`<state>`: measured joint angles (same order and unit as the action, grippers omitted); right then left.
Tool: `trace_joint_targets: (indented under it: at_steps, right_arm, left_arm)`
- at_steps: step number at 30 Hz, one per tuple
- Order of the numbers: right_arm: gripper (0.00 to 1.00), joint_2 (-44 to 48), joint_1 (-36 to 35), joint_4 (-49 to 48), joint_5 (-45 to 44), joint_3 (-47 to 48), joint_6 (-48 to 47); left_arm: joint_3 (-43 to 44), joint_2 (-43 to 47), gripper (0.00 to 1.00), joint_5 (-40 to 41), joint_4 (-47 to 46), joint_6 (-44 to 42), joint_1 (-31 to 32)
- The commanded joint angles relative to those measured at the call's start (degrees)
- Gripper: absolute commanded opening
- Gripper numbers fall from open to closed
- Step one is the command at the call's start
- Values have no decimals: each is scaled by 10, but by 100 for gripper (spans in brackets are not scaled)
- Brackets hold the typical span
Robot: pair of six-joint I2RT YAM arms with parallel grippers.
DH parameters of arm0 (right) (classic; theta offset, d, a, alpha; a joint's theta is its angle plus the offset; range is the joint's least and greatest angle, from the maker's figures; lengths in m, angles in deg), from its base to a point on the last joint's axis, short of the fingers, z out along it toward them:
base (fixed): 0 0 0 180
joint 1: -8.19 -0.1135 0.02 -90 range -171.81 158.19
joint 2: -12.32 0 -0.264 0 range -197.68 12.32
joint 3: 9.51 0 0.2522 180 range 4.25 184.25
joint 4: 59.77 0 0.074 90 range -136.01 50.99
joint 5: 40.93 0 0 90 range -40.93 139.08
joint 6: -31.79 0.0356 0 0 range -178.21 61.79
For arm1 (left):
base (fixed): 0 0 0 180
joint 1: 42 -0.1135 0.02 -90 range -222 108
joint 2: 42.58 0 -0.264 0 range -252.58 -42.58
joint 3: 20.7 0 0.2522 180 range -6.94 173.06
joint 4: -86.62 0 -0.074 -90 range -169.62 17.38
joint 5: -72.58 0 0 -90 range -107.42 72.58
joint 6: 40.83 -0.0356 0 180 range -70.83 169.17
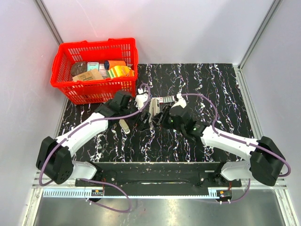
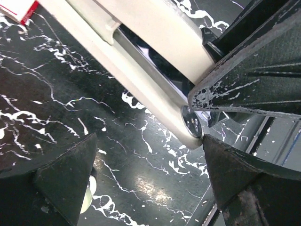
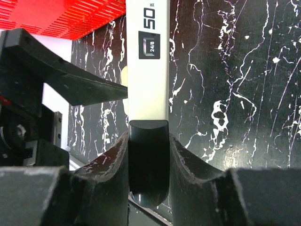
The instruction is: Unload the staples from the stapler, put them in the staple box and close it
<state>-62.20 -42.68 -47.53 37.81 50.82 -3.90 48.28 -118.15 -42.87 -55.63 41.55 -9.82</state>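
The stapler is cream-white with a black end cap and silver metal inside. It is at the middle of the table between both grippers. My right gripper is shut on its black end cap, and the cream body, marked 50 and 24/8, runs away from it. My left gripper is open beside the stapler. Its right fingertip touches the rounded front end of the stapler's base. A short pale beige object, thick and rounded, lies on the table left of the stapler.
A red basket full of packets stands at the back left and also shows in the right wrist view. A red-and-white packet lies beyond the stapler. The table is black marble-patterned. White walls enclose the sides and back.
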Motion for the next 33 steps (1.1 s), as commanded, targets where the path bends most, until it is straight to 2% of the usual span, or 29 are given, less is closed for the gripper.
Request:
trace_joint_targets:
  at_steps: [1,5,12,17,19,21,25,26,33]
  right_arm:
    - [0,33,-16,-81,-37,3,29]
    - [0,35,-22,-87,-34,0,37]
    - [0,30,-27,-131,-1,-16,70]
    - [0,34,-31,-144,5,-29,77]
    - [0,40,-31,-144,8,-33,76]
    - [0,51,-31,-138,11,-38,72]
    - [0,74,-32,-132,20,-61,70]
    - [0,79,-31,-129,22,-68,70]
    - [0,112,-31,-86,31,-96,36]
  left_arm:
    - [7,-21,99,-51,-33,11,4]
    - [6,-27,97,-50,-34,4,5]
    - [11,-37,70,-110,-16,-18,5]
    - [19,-51,50,-122,9,-37,5]
    - [22,-55,38,-127,15,-44,5]
    - [29,-59,22,-117,29,-54,3]
    - [30,-54,3,-99,32,-63,2]
    - [29,-50,0,-93,30,-63,1]
    - [12,-21,0,-16,-1,-73,-1]
